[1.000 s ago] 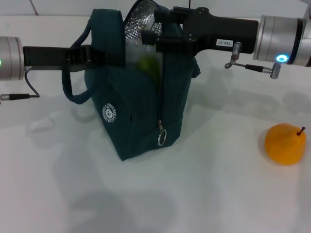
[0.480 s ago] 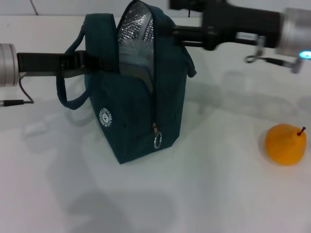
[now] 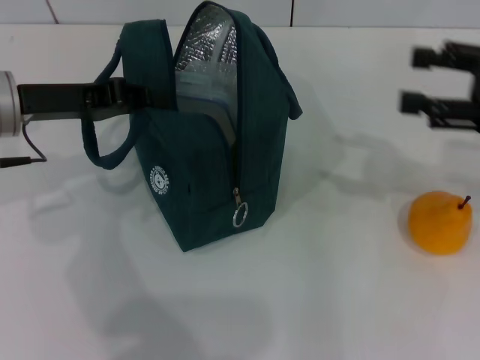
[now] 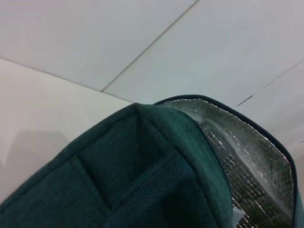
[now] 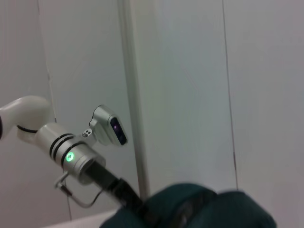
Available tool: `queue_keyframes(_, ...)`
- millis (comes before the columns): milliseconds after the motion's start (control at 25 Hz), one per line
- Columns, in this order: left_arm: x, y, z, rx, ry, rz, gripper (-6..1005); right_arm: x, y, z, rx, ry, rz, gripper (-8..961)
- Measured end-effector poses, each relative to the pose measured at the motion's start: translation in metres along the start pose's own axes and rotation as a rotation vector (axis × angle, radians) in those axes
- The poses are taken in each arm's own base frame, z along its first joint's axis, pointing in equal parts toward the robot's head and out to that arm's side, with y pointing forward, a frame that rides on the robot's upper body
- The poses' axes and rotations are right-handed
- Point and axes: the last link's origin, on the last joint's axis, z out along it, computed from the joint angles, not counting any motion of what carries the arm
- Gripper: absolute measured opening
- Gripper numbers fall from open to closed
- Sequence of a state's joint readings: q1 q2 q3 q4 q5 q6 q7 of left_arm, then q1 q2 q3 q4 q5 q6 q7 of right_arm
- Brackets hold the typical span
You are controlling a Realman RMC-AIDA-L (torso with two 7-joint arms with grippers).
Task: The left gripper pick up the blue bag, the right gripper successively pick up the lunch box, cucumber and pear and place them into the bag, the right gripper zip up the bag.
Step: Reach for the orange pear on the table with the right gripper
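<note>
The blue bag [image 3: 210, 172] stands open on the white table, its silver lining [image 3: 214, 37] showing. My left gripper [image 3: 152, 97] is shut on the bag's near top edge and holds it up. A grey lunch box [image 3: 201, 105] shows just inside the opening; the cucumber is hidden. My right gripper [image 3: 417, 80] is open and empty, in the air well to the right of the bag. The orange pear [image 3: 440, 223] lies on the table below the right gripper. The left wrist view shows the bag's fabric [image 4: 142, 180] and lining [image 4: 247, 161] up close.
The bag's zipper pull ring [image 3: 238, 216] hangs low on its front edge. A carry strap [image 3: 101, 142] loops down on the left. The right wrist view shows my left arm [image 5: 76, 156] and the bag's top [image 5: 199, 209] against a white wall.
My right gripper has pulled out of the bag's opening and moved far right, empty. The green cucumber it held is no longer visible. The bag has shifted slightly left.
</note>
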State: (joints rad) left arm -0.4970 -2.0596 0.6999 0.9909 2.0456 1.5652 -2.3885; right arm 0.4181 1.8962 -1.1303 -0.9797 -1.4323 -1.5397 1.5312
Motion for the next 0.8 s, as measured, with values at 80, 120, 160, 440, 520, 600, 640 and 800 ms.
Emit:
queue_keyframes(80,0.0,0.0,0.0,-0.001,0.0,-0.001,50,0.007,0.004,-0.019,-0.003,0.025,0.017,754)
queue_keyframes(120,0.0,0.0,0.001,-0.002,0.0,-0.001,50,0.011,0.006,-0.03,-0.003,0.046,0.024,754)
queue_keyframes(160,0.0,0.0,0.001,-0.002,0.0,-0.001,50,0.015,0.009,-0.042,-0.004,0.069,0.032,753)
queue_keyframes(440,-0.001,0.001,0.001,-0.004,0.0,-0.002,50,0.033,0.027,-0.077,-0.021,0.148,0.062,748)
queue_keyframes(520,-0.001,0.0,0.002,-0.005,-0.001,-0.003,50,0.04,0.031,-0.082,-0.014,0.161,0.058,746)
queue_keyframes(600,-0.003,0.0,0.003,-0.011,-0.004,-0.005,50,0.049,0.035,-0.087,0.002,0.163,0.058,745)
queue_keyframes(640,-0.003,0.0,0.004,-0.012,-0.005,-0.005,50,0.055,0.037,-0.09,0.019,0.164,0.062,744)
queue_keyframes(800,-0.003,0.0,0.005,-0.015,-0.006,0.0,50,0.066,0.037,-0.093,0.051,0.176,0.084,741)
